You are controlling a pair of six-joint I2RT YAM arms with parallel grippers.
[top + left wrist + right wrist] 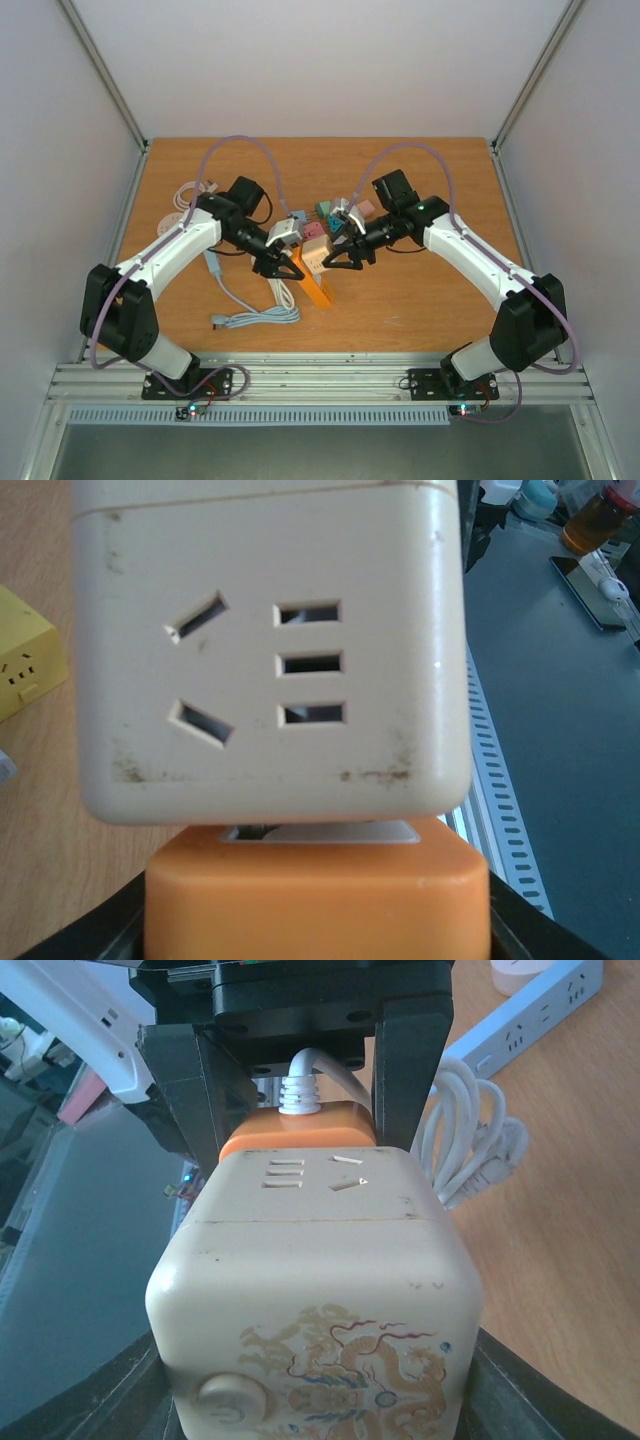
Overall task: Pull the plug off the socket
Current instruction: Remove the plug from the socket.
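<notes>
Left pincer (pixel 289 263) clenched on the orange socket strip. Right pincer (pixel 320 1392) clamped round the cream plug cube (pixel 315 1260). I read the plug as seated in the socket, at the middle of the wooden surface (pixel 430 300). White cables (pixel 255 317) lie left; plain white walls (pixel 300 60) around.

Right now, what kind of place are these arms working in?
Probably a robot test cell in a lab: a wooden table boxed in by white walls, the left arm and right arm bolted to a metal rail, and a spare power strip beside a coiled cable.
</notes>
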